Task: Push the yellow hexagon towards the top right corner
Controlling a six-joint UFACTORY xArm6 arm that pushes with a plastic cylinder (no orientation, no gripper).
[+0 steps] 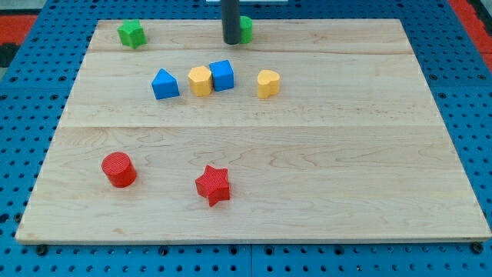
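Note:
The yellow hexagon (200, 80) sits in the upper middle of the wooden board (323, 161), touching the blue cube (222, 75) on its right. A blue triangle-like block (164, 84) lies a little to its left. A yellow heart-shaped block (267, 82) lies to the right of the cube. My tip (231, 41) is at the view's top, above and slightly right of the hexagon, apart from it. The rod partly hides a green block (245, 28) just to its right.
A green star (131, 33) sits at the top left corner. A red cylinder (119, 169) and a red star (213, 185) lie in the lower left part. The board rests on a blue pegboard surface (469, 92).

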